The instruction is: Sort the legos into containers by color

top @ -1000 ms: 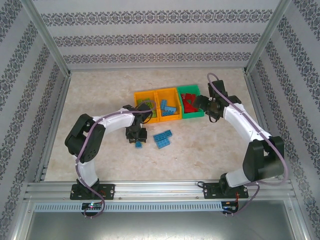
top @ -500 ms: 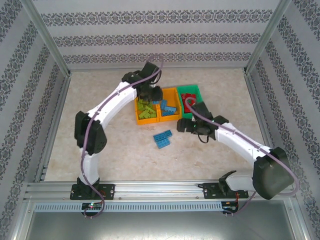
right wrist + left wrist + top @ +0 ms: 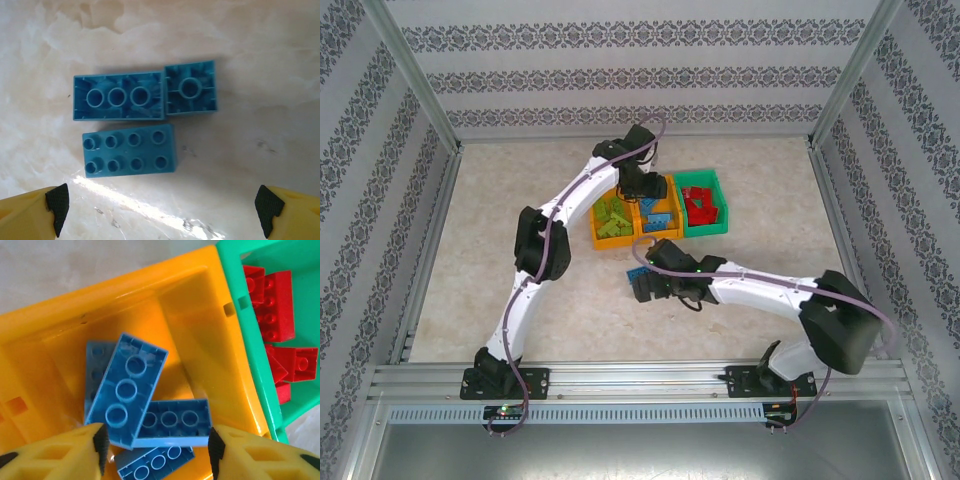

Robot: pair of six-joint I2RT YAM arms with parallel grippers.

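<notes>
Three containers stand in a row: a left orange bin (image 3: 610, 243) with lime green legos (image 3: 612, 215), a middle orange bin (image 3: 660, 236) with blue legos (image 3: 662, 215), and a green bin (image 3: 705, 232) with red legos (image 3: 700, 205). My left gripper (image 3: 648, 190) hovers over the middle orange bin (image 3: 195, 305), open (image 3: 156, 450), with several blue bricks (image 3: 125, 390) lying loose below it. My right gripper (image 3: 652, 282) hangs wide open (image 3: 160, 210) over three blue bricks on the table: a studs-up one (image 3: 129, 150), an upside-down one (image 3: 117, 97) and a small square one (image 3: 191, 88).
The green bin's wall (image 3: 245, 325) stands right beside the left gripper, with red bricks (image 3: 275, 305) inside. Metal frame posts and patterned walls enclose the marble tabletop (image 3: 520, 190).
My left arm went from the table up to the middle orange bin and opened its jaws there. My right arm swung from the green bin down to the loose blue bricks, opening wider.
</notes>
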